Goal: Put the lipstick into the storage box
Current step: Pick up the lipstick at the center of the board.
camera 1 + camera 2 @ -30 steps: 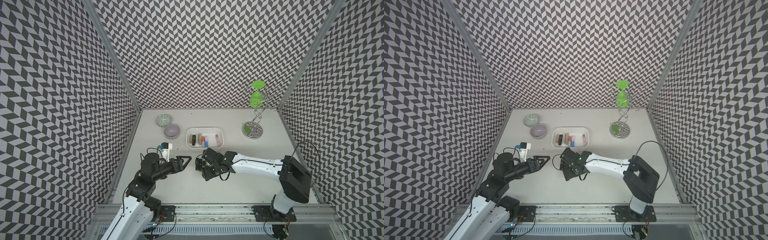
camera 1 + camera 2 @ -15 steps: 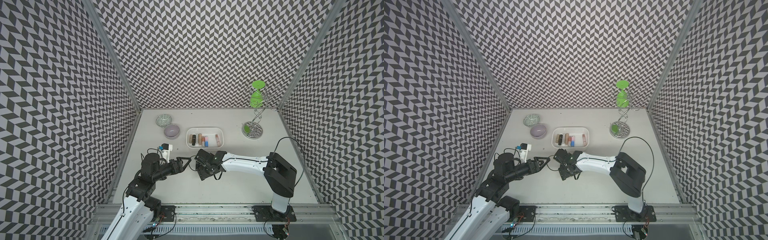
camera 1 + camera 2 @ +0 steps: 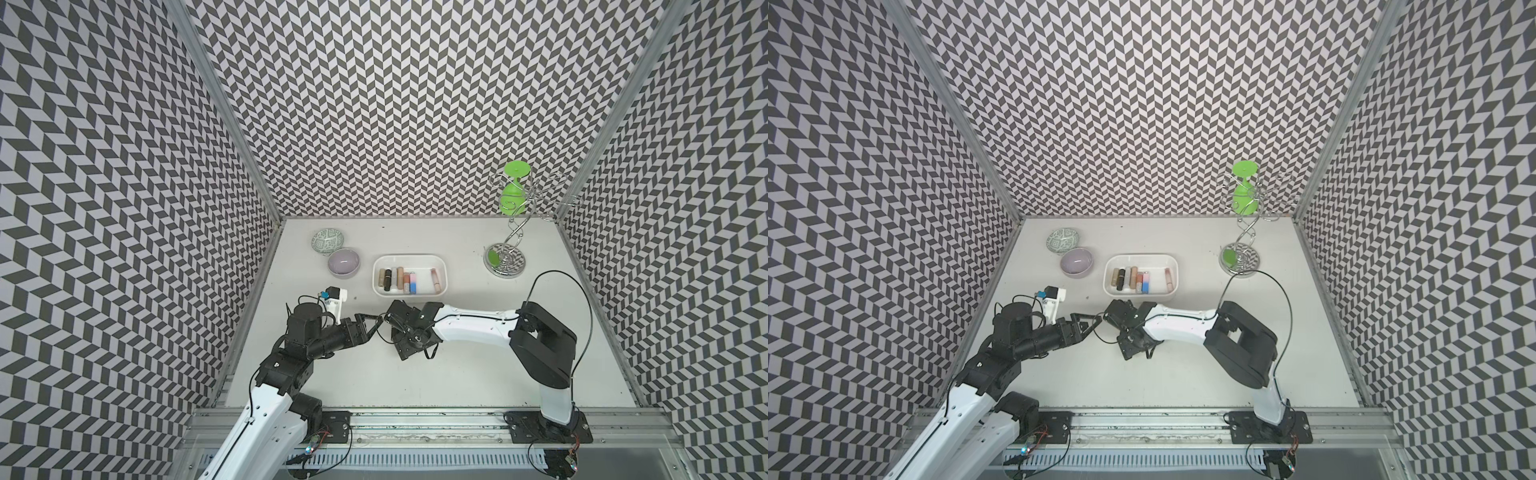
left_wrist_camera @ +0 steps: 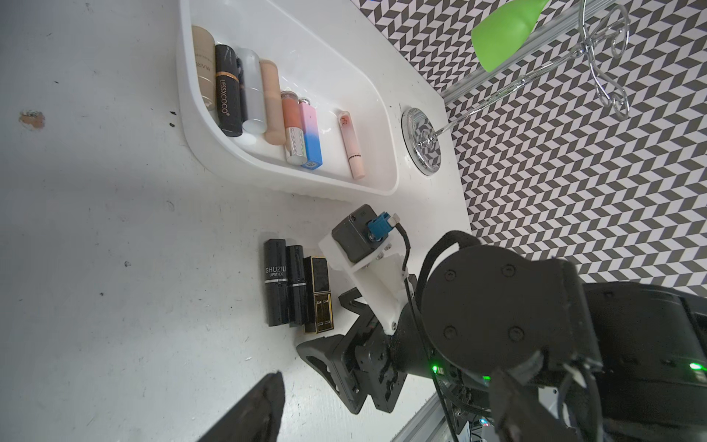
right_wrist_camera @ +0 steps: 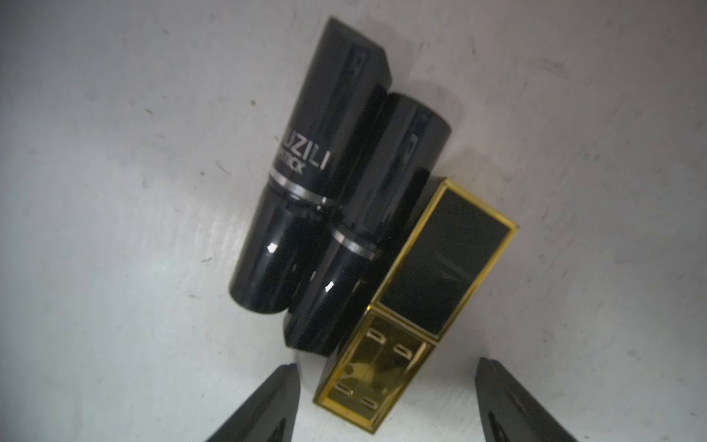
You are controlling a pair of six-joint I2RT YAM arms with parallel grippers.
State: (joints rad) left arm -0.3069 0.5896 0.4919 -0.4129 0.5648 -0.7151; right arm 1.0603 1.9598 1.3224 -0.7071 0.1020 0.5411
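Top views were bright and sharp; the right wrist view was blurred, with small glare on black lipsticks (image 5: pixel 306 183).

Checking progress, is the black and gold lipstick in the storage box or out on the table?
Out. The black and gold lipstick lies on the table beside two black tubes, outside the storage box.

The white table (image 3: pixel 457 374) is scuffed; toward its back stand a green-patterned bowl (image 3: pixel 328 241) and a lilac bowl (image 3: pixel 343 262), close together; beside them the storage box (image 3: pixel 422 266); further right a wire stand (image 3: pixel 505 259); just before the box, three lipsticks (image 4: pixel 296 285) lie side by side.
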